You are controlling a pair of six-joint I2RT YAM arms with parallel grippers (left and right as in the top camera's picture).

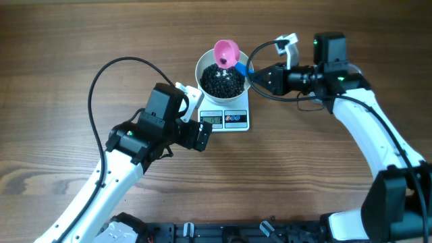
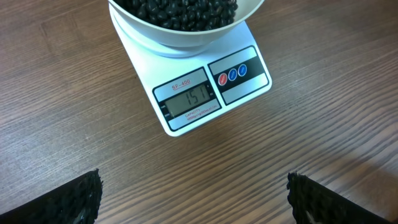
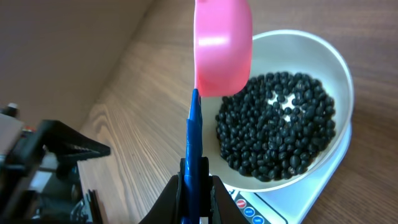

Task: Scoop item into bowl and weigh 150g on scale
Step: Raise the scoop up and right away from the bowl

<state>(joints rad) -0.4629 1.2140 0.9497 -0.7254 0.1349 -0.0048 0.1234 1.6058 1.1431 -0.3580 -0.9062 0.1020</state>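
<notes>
Over bowl (image 1: 200,69) rim: pink scoop (image 1: 226,52), right fingers (image 3: 166,205) clamp its blue handle (image 3: 194,143) | left fingers (image 2: 78,200) spread empty, facing scale (image 2: 211,93)

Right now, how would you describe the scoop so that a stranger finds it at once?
On the wooden table, find the white scale with a white bowl of black beans on it. By the bowl's rim the right gripper holds the scoop: the only pink thing, with a blue handle.

dark wood-grain table (image 1: 67,61)
</notes>
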